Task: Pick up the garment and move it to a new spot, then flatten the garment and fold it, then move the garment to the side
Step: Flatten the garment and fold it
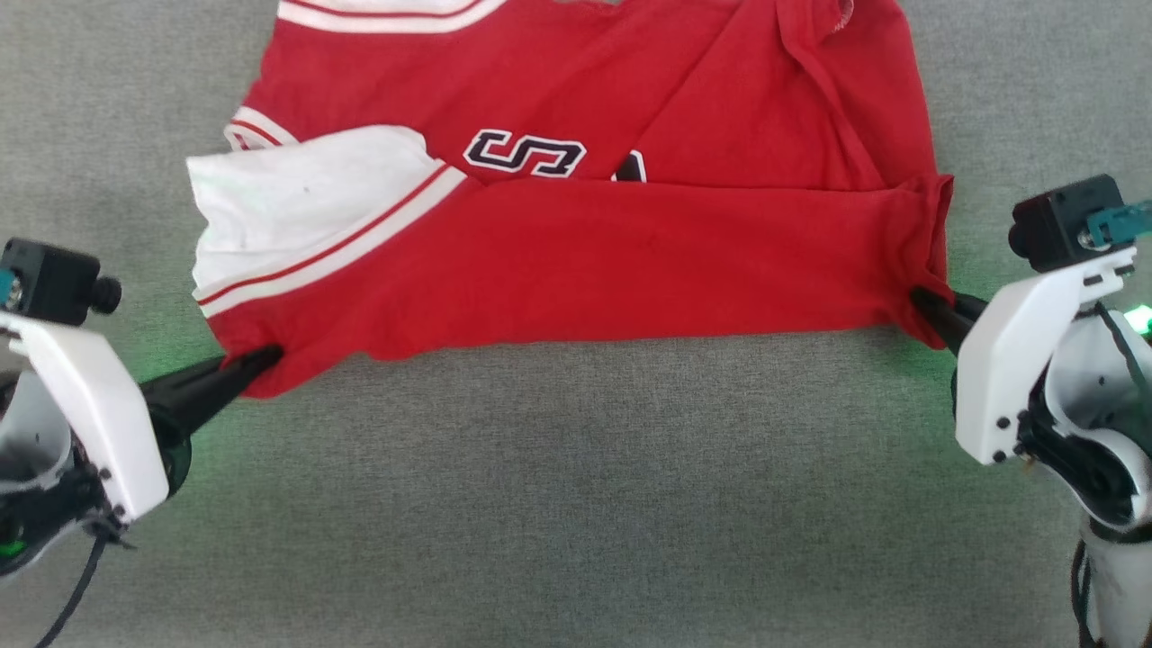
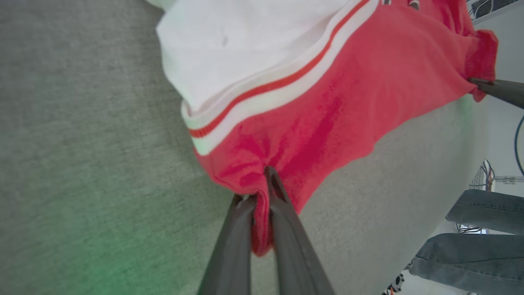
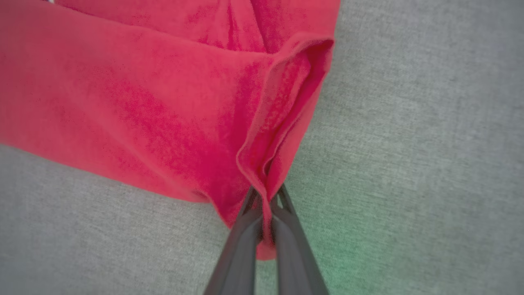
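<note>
Now the red jersey-style T-shirt with short white sleeves and striped trim [image 1: 576, 261] lies on the grey fabric-covered worktop [image 1: 576, 504]. Its near part is doubled over, so the black-and-white block lettering [image 1: 525, 153] is half covered. The left fingers [image 1: 245, 366] are clenched on the near corner below the white sleeve [image 1: 297, 216]. The right fingers [image 1: 929, 304] are clenched on the opposite near corner, and the red cloth runs fairly straight between them.

Each pinch takes just a small bunch of cloth near the tips, so a hard pull apart or a quick lift could, I judge, drag a corner free. If the two arms travel unevenly, the edge would skew and the fold would land crooked.

From the head view the two grips are little more than dark tips against red. The right wrist view adds that a rolled hem [image 3: 249, 164] of more than one layer runs down between the fingers. The left wrist view adds a tongue of cloth poking back past the tips, and a person's jean-clad legs [image 2: 483, 229] beyond the worktop's edge.
</note>
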`<state>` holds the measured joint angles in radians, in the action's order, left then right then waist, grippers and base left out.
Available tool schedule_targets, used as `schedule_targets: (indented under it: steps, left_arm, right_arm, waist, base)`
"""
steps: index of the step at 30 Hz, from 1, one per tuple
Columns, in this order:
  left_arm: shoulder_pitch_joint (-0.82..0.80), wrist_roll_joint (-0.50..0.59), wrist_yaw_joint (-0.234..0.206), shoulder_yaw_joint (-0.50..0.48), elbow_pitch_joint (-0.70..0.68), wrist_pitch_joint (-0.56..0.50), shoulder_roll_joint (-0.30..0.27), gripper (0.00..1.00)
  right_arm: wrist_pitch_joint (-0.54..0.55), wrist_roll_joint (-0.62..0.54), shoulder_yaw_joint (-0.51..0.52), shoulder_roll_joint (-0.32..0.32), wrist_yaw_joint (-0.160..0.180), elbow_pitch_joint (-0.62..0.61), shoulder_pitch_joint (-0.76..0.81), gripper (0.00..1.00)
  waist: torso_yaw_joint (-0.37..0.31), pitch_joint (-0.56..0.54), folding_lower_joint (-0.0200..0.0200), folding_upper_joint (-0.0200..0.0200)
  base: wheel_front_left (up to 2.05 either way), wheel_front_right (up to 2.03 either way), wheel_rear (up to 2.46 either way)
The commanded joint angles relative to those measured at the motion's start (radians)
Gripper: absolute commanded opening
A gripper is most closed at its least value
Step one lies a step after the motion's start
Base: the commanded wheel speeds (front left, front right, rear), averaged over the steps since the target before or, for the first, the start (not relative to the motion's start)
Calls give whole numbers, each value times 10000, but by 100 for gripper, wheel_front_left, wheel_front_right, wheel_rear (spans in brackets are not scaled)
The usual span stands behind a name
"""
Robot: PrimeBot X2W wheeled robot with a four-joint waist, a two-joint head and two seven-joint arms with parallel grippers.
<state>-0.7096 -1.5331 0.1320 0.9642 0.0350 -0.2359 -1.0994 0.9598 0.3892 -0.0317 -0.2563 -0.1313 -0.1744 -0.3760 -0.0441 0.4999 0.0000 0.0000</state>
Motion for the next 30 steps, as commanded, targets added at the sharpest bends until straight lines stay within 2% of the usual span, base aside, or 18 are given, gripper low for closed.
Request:
schedule_targets:
  steps: [1, 14, 17, 23, 24, 25, 26, 27, 28, 29, 30]
  left_arm:
    - [249, -83, -25, 17, -184, 164, -134, 0]
    - [1897, -277, -25, 417, -2009, 1351, -1481, 0]
    - [2264, -227, -27, 520, -2199, 1741, -1579, 0]
    - [2474, -146, -25, 641, -2150, 2077, -1368, 0]
    - [2466, -112, -25, 628, -2111, 2138, -1336, 0]
    - [2463, -113, -27, 605, -2055, 2238, -1280, 0]
    - [2460, -101, -25, 570, -2013, 2347, -1203, 27]
    - [2460, -101, -25, 570, -2013, 2347, -1203, 27]
    - [2460, -88, -27, 533, -1954, 2491, -1137, 57]
    - [2490, -108, -25, 517, -1908, 2608, -1095, 85]
    - [2515, -78, -25, 496, -1889, 2732, -1072, 100]
  right_arm:
    - [-41, 82, 47, -76, 12, -183, 207, 0]
    - [838, 660, 725, -695, 12, -1718, 2327, 0]
    - [798, 757, 937, -670, 12, -1938, 2719, 0]
    - [638, 809, 1067, -566, 12, -2018, 3037, 0]
    - [510, 784, 1090, -563, 12, -2036, 3019, 4]
    - [371, 716, 1127, -539, 12, -2021, 2984, 35]
    - [244, 654, 1137, -522, 12, -1983, 2987, 71]
    - [244, 654, 1137, -522, 12, -1983, 2987, 71]
    - [82, 588, 1159, -511, 12, -1960, 3008, 100]
    - [-150, 530, 1233, -443, 12, -1956, 3015, 100]
    - [-390, 467, 1335, -326, 12, -1917, 3014, 100]
  waist:
    - [48, -157, 0, 0]
    - [156, -713, 0, 0]
    - [154, -769, 0, 0]
    - [162, -934, 0, 0]
    - [162, -957, 0, 0]
    - [155, -979, 0, 0]
    - [154, -1006, 0, 0]
    - [154, -1006, 0, 0]
    - [157, -1031, 0, 0]
    - [151, -1052, 0, 0]
    - [142, -1069, 0, 0]
  base:
    - [0, 0, 0]
    - [0, 0, 0]
    - [0, 0, 0]
    - [0, 0, 0]
    - [0, 0, 0]
    - [0, 0, 0]
    - [0, 0, 0]
    - [0, 0, 0]
    - [0, 0, 0]
    - [0, 0, 0]
    - [0, 0, 0]
